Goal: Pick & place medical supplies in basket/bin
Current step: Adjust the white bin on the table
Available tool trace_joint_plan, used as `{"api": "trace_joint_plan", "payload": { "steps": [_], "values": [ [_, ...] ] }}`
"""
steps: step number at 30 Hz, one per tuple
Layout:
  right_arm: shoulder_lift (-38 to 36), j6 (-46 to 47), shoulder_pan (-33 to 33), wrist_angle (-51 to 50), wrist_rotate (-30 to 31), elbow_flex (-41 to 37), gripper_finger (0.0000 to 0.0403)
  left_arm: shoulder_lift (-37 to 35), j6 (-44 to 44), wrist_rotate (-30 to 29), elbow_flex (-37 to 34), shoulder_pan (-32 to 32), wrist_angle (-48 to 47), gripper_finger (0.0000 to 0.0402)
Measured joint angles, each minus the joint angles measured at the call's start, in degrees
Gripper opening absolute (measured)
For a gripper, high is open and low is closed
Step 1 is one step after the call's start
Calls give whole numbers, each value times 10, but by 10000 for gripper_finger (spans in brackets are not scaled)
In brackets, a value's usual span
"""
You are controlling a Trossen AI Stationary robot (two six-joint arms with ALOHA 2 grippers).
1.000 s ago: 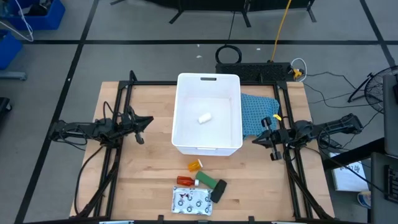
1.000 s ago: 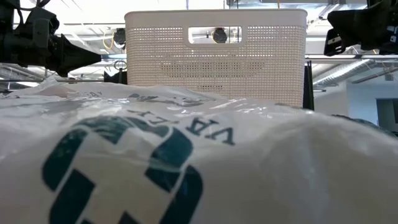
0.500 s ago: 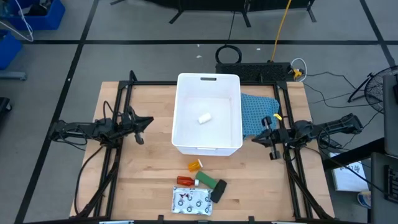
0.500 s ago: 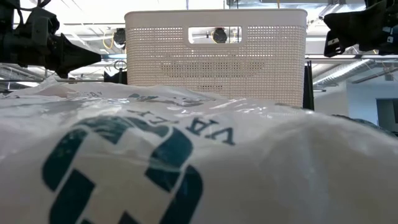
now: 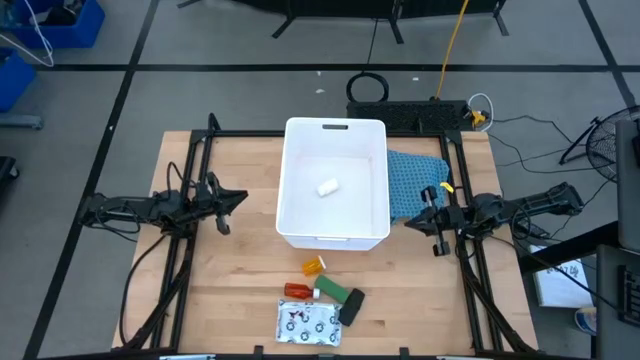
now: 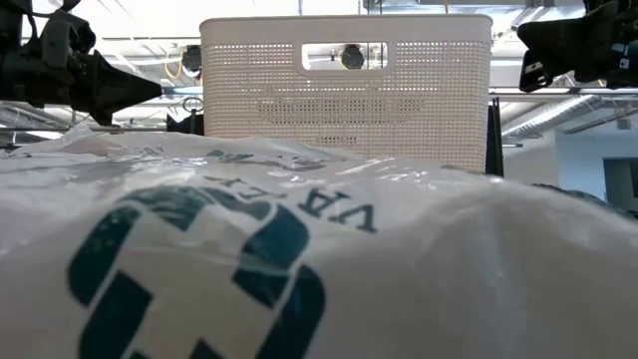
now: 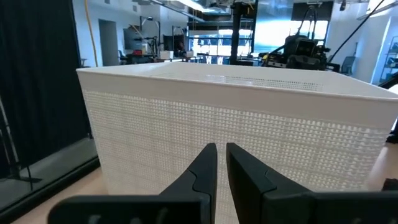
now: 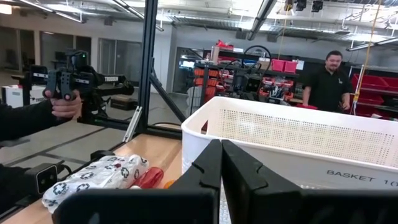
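One small white roll [image 5: 328, 188] lay inside the basket [image 5: 299, 228]; just in front of it on the bench [image 5: 240, 290] waited the orange vial [image 5: 314, 266], red tube [image 5: 297, 290], green bar [image 5: 331, 289], black oblong [image 5: 352, 307] and packet [image 5: 308, 322], so most remained. The left end effector [image 5: 229, 198] looked nearly closed and empty; the right end effector [image 5: 413, 222], opposite, was closed, empty.

We see two dark, slim, jointed arms, one on each side of the white basket [image 5: 335, 182]. The left gripper [image 7: 221, 163] and the right gripper [image 8: 221, 160] have black, wedge-shaped fingers. Black cables run along both arms.
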Motion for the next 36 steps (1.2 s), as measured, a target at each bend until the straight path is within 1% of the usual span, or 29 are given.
{"api": "trace_joint_plan", "payload": {
  "steps": [6,8,10,12,14,19,22,26,28,32,34,36],
  "values": [
    [0,-2,0,3,1,0,0,0,-10,1,0,0,0,35],
    [0,-2,0,6,13,0,0,1,-41,22,0,0,0,35],
    [0,-1,0,9,29,0,0,14,-48,50,3,0,-8,35],
    [0,-2,0,16,43,0,0,46,-53,57,14,-2,-21,35],
    [0,-3,0,22,46,0,0,95,-55,57,33,-10,-15,35],
    [0,-4,0,21,44,0,0,252,-45,47,95,-55,10,35],
    [0,-13,0,20,43,-1,0,359,-28,19,144,-91,31,35],
    [0,-11,0,20,43,-1,0,492,20,-13,221,-140,31,35],
    [0,-4,0,20,43,-1,0,546,43,-50,261,-164,34,35],
    [0,4,0,20,42,-1,0,611,48,-181,330,-203,7,35],
    [0,4,0,20,42,-1,0,627,57,-213,355,-220,-2,35],
    [0,3,0,20,42,-1,0,639,66,-228,372,-236,-5,35]
  ]
}}
